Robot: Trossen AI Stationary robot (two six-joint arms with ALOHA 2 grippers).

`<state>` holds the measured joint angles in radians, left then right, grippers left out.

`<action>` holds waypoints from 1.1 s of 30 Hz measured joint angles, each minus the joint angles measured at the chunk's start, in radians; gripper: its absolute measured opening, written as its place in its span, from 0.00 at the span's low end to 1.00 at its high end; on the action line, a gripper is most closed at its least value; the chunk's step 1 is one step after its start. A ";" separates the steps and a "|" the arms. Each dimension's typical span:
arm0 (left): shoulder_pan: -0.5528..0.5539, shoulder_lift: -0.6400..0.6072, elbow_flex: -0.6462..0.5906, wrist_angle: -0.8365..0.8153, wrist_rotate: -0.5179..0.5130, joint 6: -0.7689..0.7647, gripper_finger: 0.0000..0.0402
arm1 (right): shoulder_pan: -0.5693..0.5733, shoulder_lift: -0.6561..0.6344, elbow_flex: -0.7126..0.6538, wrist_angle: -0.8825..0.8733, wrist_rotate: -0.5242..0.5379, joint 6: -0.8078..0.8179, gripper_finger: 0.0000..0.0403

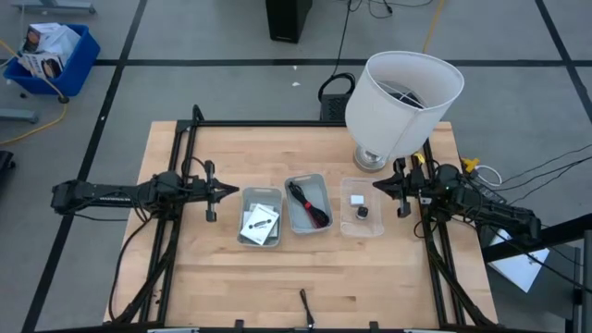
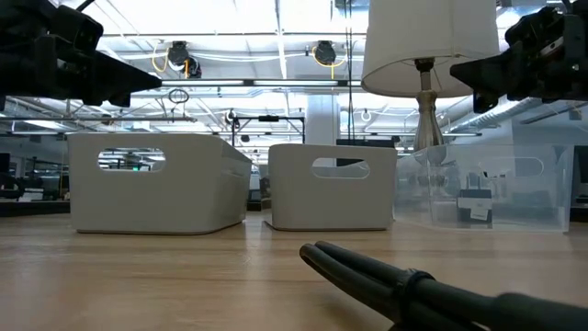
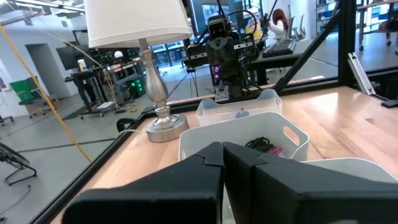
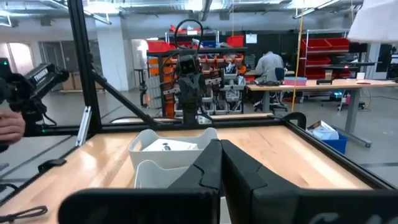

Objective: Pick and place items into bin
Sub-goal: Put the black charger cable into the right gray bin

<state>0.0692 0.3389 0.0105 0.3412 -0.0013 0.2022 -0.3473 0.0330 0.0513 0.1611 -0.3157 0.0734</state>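
Note:
Three bins stand in a row mid-table. The left grey bin (image 1: 260,218) holds white cards (image 1: 262,222). The middle grey bin (image 1: 308,203) holds a black-and-red cable bundle (image 1: 310,205), which the left wrist view also shows (image 3: 264,146). The clear bin (image 1: 362,207) holds a tiny white block (image 1: 356,198) and a tiny black cube (image 1: 363,212). A tied black cable (image 1: 305,309) lies at the near edge. My left gripper (image 1: 236,191) hovers shut, level, left of the bins. My right gripper (image 1: 376,186) hovers shut beside the clear bin's far right corner. Both hold nothing.
A large white lamp (image 1: 402,97) stands on its metal base (image 1: 370,160) at the far right, close to my right arm. The tied black cable lies in the low view's right foreground (image 2: 395,280). Bare wood lies between the bins and the near edge. A person's hand (image 4: 9,127) shows beyond the table's near edge.

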 joint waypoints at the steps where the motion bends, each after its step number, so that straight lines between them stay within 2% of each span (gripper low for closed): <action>1: 0.000 0.000 0.000 0.000 0.000 -0.001 0.01 | 0.000 0.000 0.000 -0.001 0.000 -0.003 0.00; 11: 0.000 0.000 0.000 0.000 0.000 0.002 0.11 | 0.000 0.000 0.000 -0.019 0.000 -0.088 0.00; 15: 0.000 0.000 0.000 0.000 -0.001 -0.018 0.12 | 0.000 0.000 0.000 -0.016 0.000 -0.093 0.01; 20: 0.000 0.000 0.000 0.019 -0.003 -0.146 0.12 | 0.000 0.000 0.000 -0.013 0.001 -0.094 0.01; 24: -0.020 0.019 0.044 0.039 -0.004 -0.140 0.12 | 0.000 0.000 0.000 0.021 0.002 -0.121 0.01; 26: -0.067 0.062 0.090 -0.019 -0.005 -0.124 0.11 | 0.000 0.000 0.000 0.038 0.002 -0.120 0.01; 28: -0.129 0.134 0.153 -0.078 -0.058 -0.108 0.09 | 0.000 0.000 0.000 0.055 0.002 -0.120 0.01; 31: -0.232 0.282 0.258 -0.112 -0.148 -0.088 0.03 | 0.000 0.000 0.000 0.059 0.003 -0.120 0.01; 33: -0.292 0.392 0.329 -0.122 -0.174 -0.075 0.01 | 0.000 0.000 0.000 0.059 0.004 -0.120 0.01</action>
<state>-0.2229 0.7304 0.3395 0.2190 -0.1749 0.1272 -0.3470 0.0330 0.0513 0.2203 -0.3121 -0.0467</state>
